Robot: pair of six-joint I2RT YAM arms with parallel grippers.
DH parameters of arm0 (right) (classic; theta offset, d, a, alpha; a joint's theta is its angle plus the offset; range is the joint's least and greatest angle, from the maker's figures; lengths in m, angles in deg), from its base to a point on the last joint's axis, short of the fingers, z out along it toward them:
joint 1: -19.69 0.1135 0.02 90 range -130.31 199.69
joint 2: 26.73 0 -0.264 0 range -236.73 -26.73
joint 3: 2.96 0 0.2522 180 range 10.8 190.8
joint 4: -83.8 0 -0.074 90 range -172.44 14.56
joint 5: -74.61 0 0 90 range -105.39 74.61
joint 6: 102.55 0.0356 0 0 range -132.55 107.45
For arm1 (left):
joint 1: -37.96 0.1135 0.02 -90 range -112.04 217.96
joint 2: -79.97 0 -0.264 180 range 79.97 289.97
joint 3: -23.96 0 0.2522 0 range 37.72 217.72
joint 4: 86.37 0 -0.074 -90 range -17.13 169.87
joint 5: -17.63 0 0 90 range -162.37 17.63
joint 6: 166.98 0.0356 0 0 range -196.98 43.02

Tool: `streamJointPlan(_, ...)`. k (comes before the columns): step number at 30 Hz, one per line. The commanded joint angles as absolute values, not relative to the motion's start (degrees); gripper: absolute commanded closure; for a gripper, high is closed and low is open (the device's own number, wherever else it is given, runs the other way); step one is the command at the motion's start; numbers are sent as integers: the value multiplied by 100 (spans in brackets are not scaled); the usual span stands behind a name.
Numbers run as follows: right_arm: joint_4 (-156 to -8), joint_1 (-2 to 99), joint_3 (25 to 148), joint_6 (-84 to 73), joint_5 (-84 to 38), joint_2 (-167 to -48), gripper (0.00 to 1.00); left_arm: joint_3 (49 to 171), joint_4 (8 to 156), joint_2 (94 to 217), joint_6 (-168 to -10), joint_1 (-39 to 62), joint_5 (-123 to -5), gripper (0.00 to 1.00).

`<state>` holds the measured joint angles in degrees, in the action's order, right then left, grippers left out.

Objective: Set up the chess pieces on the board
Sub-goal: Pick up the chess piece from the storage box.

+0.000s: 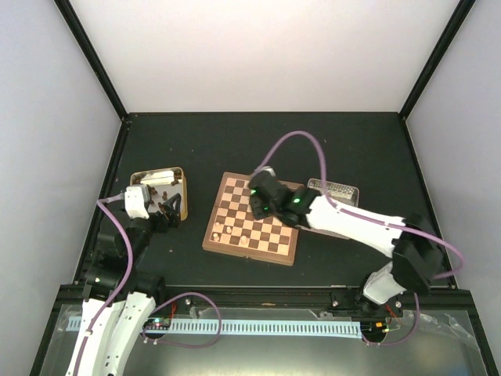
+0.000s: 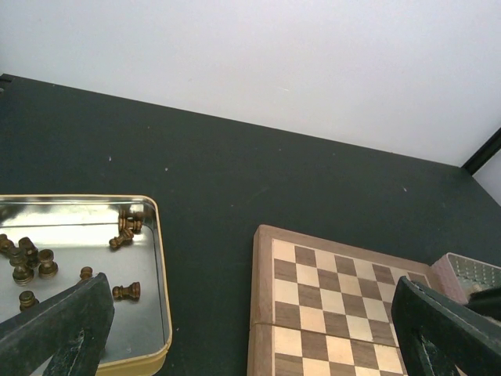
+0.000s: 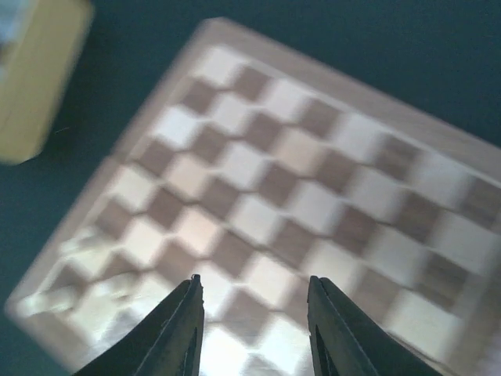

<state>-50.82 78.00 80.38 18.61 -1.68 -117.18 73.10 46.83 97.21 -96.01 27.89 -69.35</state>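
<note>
Square wooden chessboard (image 1: 252, 220), dark and tan squares: one, flat on the black worktop (image 1: 344, 149), directly beneath the right gripper (image 3: 254, 282). Right jaws partly apart, empty, touching nothing.

Pale beige chessmen (image 1: 228, 233): about three on squares nearward and left of those jaws; too blurred to count surely.

Dark brown chessmen (image 2: 31, 262): roughly a dozen, loose in the gold-rimmed rectangular metal tin (image 2: 160, 313) below the left gripper (image 2: 250, 313). Left jaws spread wide, empty.

Tins: two; the silver rectangular tin (image 1: 337, 188) lies right of the right jaws.
</note>
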Motion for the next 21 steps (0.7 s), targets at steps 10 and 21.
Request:
streamJointPlan(10, -5519, 5105, 6126, 2324, 268, -10996, 63, 7332, 4683, 9713, -9620, 2846, -6949, 1)
streamJointPlan(21, -6147, 4566, 6513, 2279, 28, -12045, 71, 7332, 4676, 9700, -9623, 2846, -6987, 1)
